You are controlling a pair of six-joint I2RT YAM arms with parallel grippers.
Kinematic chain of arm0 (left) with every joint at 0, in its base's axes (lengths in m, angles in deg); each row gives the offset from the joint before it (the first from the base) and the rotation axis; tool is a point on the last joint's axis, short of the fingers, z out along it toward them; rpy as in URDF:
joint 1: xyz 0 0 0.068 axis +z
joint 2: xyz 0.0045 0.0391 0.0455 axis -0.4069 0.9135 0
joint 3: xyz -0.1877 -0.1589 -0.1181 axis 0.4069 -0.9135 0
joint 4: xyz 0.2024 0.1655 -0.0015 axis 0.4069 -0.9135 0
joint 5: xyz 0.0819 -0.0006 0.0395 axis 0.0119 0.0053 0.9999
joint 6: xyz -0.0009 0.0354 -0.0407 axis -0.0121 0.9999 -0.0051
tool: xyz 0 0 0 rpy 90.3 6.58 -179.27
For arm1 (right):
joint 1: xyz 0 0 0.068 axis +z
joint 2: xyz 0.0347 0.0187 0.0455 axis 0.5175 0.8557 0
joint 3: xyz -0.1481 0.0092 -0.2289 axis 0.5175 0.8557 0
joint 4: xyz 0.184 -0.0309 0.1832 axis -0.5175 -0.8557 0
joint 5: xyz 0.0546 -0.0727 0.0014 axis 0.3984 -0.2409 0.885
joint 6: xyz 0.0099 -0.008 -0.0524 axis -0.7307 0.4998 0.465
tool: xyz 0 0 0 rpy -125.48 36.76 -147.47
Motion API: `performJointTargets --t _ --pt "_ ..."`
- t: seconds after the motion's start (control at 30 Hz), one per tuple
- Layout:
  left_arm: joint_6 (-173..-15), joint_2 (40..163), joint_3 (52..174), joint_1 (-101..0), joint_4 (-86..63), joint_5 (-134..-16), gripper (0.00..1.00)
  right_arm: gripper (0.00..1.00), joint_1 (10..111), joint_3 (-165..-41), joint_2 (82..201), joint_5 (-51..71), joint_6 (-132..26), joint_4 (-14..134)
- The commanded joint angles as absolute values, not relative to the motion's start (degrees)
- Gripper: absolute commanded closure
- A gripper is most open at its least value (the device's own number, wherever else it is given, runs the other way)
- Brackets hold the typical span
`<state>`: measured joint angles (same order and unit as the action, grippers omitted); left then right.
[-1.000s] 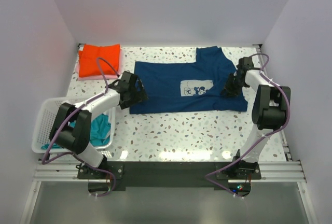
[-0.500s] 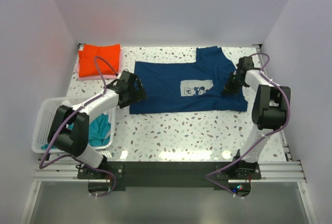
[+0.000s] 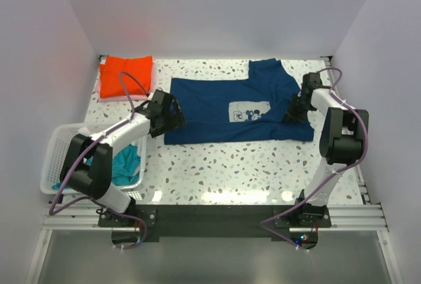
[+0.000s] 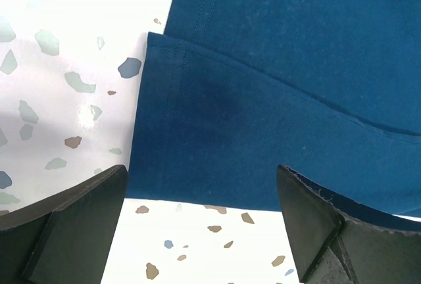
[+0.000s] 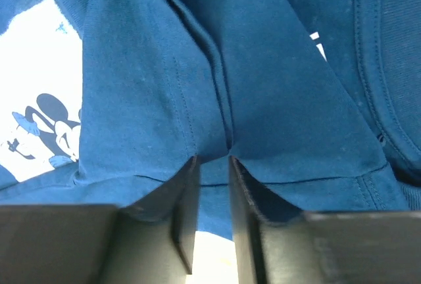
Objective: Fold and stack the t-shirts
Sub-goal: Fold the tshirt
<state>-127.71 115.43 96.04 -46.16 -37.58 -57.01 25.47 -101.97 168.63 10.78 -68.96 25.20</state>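
Just now, right claw (image 5: 212, 162) is slightly open at the mouse-print navy t-shirt (image 3: 204, 103); left claw (image 4: 200, 173) gapes.

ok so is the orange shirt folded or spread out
Folded. The orange shirt is a compact rectangle in the far left corner, atop a pink shirt; the navy shirt lies mostly flat.

**TABLE (image 3: 223, 165), SPECKLED WHITE: CONTENTS**
1 navy tee (image 3: 217, 103) w/ pale print, spread flat. 1 pink tee (image 3: 106, 98), far-L of navy tee, mostly hidden under folded orange-red tee (image 3: 125, 75). 1 white slatted basket (image 3: 56, 149), near-L of navy tee, at table edge.
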Motion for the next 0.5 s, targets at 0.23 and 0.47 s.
performJointTargets --t 0.23,0.47 --pt "-127.8 114.2 96.6 -45.9 -37.4 -55.8 0.00 0.68 25.1 -102.5 170.1 13.1 -69.2 26.8" --pt "-127.9 114.0 96.6 -45.9 -37.6 -55.5 0.00 0.71 25.2 -102.6 171.3 14.5 -69.5 28.0"
